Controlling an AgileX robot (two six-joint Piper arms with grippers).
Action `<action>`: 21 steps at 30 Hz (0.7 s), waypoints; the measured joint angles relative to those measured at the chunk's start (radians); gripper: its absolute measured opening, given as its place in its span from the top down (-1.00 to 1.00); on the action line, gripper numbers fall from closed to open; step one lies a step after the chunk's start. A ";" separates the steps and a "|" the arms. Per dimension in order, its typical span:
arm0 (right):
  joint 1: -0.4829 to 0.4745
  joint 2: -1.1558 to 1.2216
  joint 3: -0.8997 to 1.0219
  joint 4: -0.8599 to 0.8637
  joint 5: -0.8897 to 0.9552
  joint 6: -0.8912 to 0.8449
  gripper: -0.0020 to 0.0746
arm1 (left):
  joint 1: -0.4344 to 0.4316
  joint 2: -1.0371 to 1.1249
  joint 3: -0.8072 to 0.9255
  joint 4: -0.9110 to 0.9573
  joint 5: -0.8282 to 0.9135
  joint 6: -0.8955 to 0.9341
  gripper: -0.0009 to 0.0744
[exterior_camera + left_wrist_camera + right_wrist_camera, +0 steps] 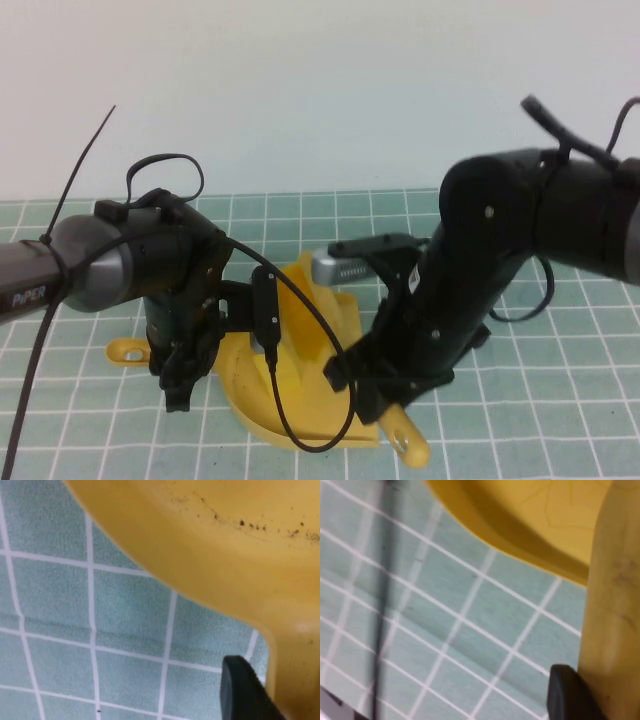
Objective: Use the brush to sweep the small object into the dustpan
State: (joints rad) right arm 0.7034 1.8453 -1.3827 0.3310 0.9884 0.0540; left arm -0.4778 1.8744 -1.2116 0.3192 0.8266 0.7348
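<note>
The yellow dustpan (245, 375) lies on the green grid mat between the two arms, its thin handle end (125, 350) pointing left. My left gripper (180, 388) points down at that handle and is shut on it; in the left wrist view one black finger (245, 692) presses against the dustpan's handle (295, 680) below the scoop wall (210, 540). My right gripper (375, 395) is shut on the brush's handle (408, 443), whose holed end sticks out in front. The right wrist view shows a finger (567, 695) against the brush handle (612, 605). The bristles and the small object are hidden.
The green mat with white grid lines (560, 400) covers the table up to a pale wall at the back. A black cable (300, 330) from the left arm loops across the dustpan. A dark blurred cable (380, 605) crosses the right wrist view.
</note>
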 joint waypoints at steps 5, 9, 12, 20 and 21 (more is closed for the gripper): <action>0.000 -0.031 -0.048 -0.065 0.019 0.050 0.50 | 0.000 0.000 0.000 0.009 -0.002 -0.022 0.68; 0.000 -0.050 -0.050 -0.196 0.068 0.125 0.50 | 0.000 0.000 0.000 0.024 -0.010 -0.074 -0.11; 0.000 -0.050 -0.050 -0.269 0.107 0.153 0.50 | 0.000 -0.005 0.000 0.068 -0.015 -0.142 -0.46; -0.005 -0.050 -0.050 -0.350 0.120 0.191 0.50 | 0.000 -0.139 0.000 0.109 0.047 -0.272 -0.47; -0.010 -0.050 -0.050 -0.350 0.120 0.191 0.50 | 0.000 -0.167 0.000 0.101 0.045 -0.287 -0.45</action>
State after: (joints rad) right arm 0.6935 1.7958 -1.4326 -0.0187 1.1082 0.2446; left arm -0.4778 1.7071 -1.2116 0.4206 0.8715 0.4479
